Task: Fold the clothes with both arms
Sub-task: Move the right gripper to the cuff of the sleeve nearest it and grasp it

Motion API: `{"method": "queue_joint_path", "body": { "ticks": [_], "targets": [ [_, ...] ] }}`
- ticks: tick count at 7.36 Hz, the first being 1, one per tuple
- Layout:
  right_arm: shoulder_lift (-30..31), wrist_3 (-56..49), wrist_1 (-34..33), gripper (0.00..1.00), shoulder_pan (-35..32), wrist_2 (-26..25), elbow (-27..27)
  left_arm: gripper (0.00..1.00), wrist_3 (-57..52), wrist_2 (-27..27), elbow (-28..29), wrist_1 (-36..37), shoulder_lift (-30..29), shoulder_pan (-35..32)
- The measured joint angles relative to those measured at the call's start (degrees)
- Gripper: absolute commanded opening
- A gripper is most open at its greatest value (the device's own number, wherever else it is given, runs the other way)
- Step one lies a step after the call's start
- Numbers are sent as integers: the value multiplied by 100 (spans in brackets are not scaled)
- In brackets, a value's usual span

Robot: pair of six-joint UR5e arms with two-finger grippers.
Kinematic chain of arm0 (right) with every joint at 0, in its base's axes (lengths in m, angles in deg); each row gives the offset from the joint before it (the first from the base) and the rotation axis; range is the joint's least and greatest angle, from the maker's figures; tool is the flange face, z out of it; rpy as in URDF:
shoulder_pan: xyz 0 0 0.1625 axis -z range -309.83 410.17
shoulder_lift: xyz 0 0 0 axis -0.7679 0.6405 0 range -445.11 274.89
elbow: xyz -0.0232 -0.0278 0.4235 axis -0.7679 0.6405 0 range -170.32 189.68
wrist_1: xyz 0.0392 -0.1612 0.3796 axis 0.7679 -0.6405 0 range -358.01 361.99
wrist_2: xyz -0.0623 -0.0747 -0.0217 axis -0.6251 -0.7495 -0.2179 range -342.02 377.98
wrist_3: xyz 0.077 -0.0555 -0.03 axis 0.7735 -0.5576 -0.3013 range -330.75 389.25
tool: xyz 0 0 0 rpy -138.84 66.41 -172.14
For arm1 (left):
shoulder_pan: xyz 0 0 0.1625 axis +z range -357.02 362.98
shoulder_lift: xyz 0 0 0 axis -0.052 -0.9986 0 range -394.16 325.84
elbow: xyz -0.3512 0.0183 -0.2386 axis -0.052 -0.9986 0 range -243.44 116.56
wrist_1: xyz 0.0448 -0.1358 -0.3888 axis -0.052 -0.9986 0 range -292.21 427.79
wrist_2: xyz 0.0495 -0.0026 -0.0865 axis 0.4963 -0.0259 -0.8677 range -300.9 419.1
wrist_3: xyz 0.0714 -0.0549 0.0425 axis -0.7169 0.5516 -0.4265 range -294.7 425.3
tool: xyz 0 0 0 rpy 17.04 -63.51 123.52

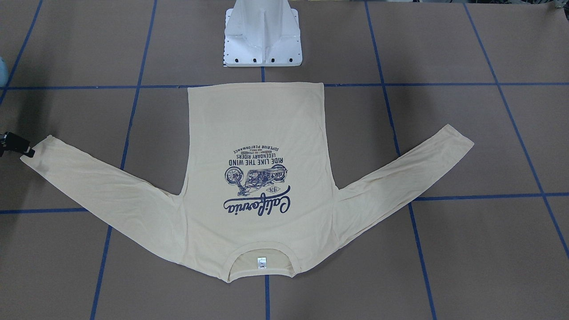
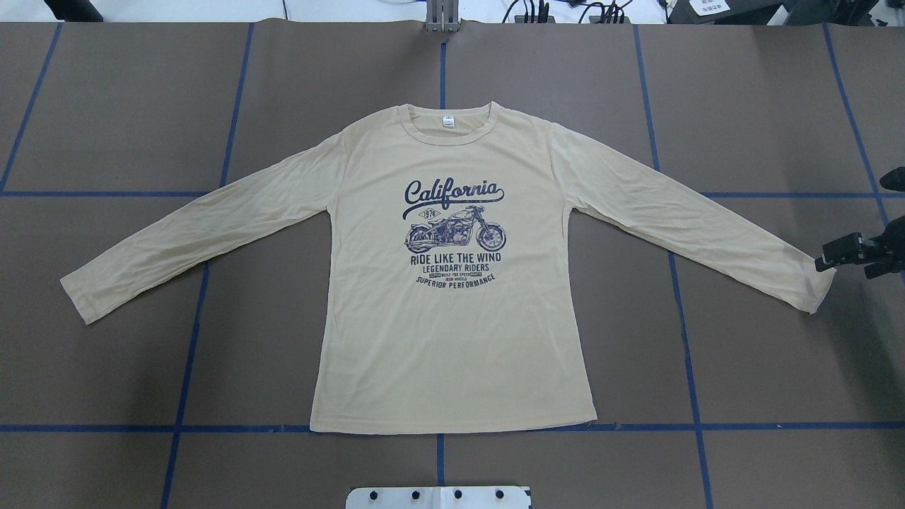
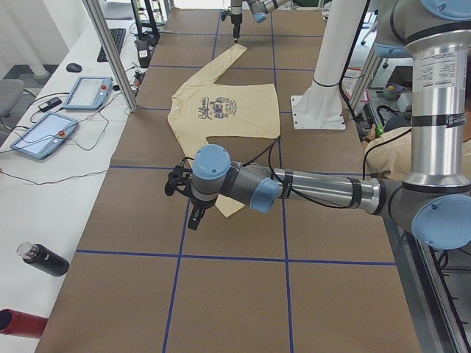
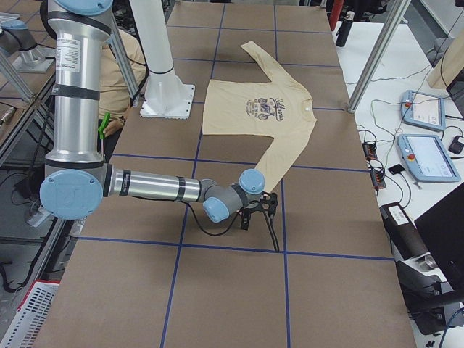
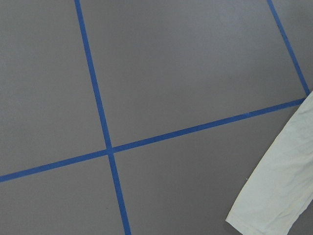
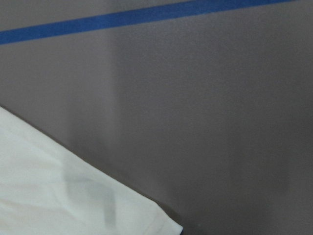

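I see the shirt [image 2: 452,339] flat, print up, on the worktop [image 2: 141,106]. The right claw [image 2: 852,258] hangs just beside one cuff [image 2: 813,290], the left claw [image 3: 197,218] probably near the other; both are wide open.

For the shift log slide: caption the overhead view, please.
Cream California shirt flat, print up, sleeves spread on taped table; right hand beside its cuff.
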Motion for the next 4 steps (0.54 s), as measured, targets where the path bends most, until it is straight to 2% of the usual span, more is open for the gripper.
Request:
{"method": "queue_joint_path", "body": {
  "ticks": [1,2,3,4],
  "targets": [
    [-17,4,0,62,25,-16,57,100,0,-2,-3,0,0,0],
    [-31,18,-1,21,42,-23,91,100,0,-1,-3,-1,0,0],
    [-37,45,1,0,53,-26,101,100,0,3,-3,-1,0,0],
    [-48,61,3,0,55,-27,106,100,0,5,-2,-1,0,0]
  ]
}}
